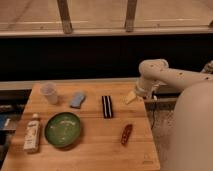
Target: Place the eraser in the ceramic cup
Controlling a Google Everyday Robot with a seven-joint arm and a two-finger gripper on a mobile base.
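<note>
Wooden desk [100, 147] occupies the lower left and centre of the frame; its surface carries six items. The eraser [107, 106] lies flat near the centre of the desk, its long axis running from the far edge toward the near edge, two pale stripes facing up; it touches nothing else. The ceramic cup [49, 92] stands upright at the upper left corner of the desk, well apart from the eraser, with its mouth up; its contents cannot be made out. A blue-grey pad [77, 99] lies between the cup and the eraser, apart from both. A green bowl [63, 129] sits in the lower left part of the desk, below the cup and the pad. A white bottle [32, 133] lies on its side just left of the bowl, along the desk's left edge. A reddish-brown oblong object [126, 134] lies tilted at lower right of the eraser, apart from it. The pale arm [170, 75] enters from the right of the frame and bends down toward the desk's upper right corner. The hand [130, 97] sits at that corner, to the right of the eraser and clear of it, its fingers spread wide and holding nothing.
</note>
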